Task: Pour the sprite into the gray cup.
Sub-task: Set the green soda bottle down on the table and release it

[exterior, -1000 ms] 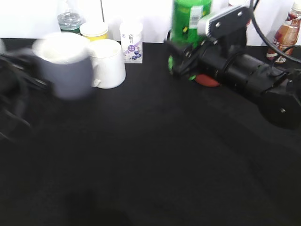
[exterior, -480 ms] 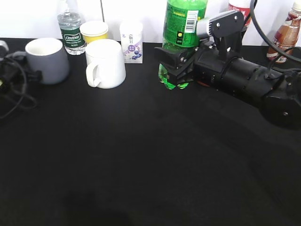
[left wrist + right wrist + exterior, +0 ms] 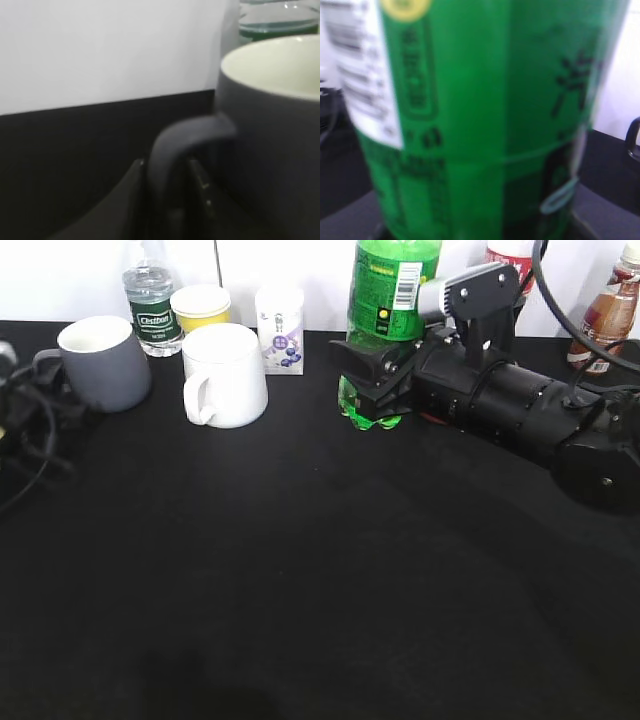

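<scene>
The sprite [image 3: 392,285] is a tall green bottle held upright at the back middle. My right gripper [image 3: 368,375] is shut on its lower body, just above the lobed base. The bottle fills the right wrist view [image 3: 485,125], so the jaws [image 3: 475,230] barely show. The gray cup [image 3: 103,363] stands upright at the back left and its white inside looks empty. My left gripper [image 3: 30,390] is opening around its loop handle. In the left wrist view the handle [image 3: 185,142] sits between the two fingers [image 3: 167,185], with the gray cup's body [image 3: 270,140] to the right.
A white mug [image 3: 225,375] stands just right of the gray cup. Behind are a small water bottle [image 3: 150,300], a yellow-lidded tub [image 3: 200,305] and a small white bottle [image 3: 280,330]. A red-labelled bottle [image 3: 510,255] and a brown bottle [image 3: 605,310] stand at the back right.
The gray cup has moved left, away from the white mug, then edged slightly right. The sprite has shifted left and lower in my right gripper and now holds still.
</scene>
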`<control>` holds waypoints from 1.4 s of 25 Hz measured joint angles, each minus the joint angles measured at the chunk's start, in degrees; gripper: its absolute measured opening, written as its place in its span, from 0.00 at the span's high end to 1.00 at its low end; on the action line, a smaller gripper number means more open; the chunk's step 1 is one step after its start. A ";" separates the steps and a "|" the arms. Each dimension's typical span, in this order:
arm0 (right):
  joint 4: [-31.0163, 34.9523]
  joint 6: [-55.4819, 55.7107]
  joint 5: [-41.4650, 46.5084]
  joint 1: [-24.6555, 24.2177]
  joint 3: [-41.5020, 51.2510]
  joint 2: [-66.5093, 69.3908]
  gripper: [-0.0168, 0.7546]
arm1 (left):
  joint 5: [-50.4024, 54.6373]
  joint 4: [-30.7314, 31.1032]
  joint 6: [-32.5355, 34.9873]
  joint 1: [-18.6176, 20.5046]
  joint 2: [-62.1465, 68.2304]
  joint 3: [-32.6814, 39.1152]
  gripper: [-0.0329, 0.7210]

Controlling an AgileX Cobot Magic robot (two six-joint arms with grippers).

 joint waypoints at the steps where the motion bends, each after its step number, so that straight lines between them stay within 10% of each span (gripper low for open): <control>1: 0.00 0.00 0.00 0.00 0.22 -0.15 0.45 | 0.06 -1.75 0.00 -0.20 -1.79 2.67 0.65; 8: 20.45 -8.19 0.05 -1.15 19.27 -15.49 0.45 | 7.71 -10.34 0.00 -11.37 -24.82 20.95 0.63; 14: 23.36 -11.05 2.12 -23.34 23.70 -19.51 0.45 | 20.53 -5.56 0.00 -22.34 -40.05 21.61 0.63; 24: 9.26 -11.53 -1.14 -30.72 -8.40 14.51 0.45 | 22.61 -4.60 0.00 -26.93 -41.06 21.61 0.63; 35: -4.24 -4.38 -2.99 -33.27 -15.53 20.71 0.38 | 22.55 -4.21 0.00 -26.93 -41.06 21.61 0.63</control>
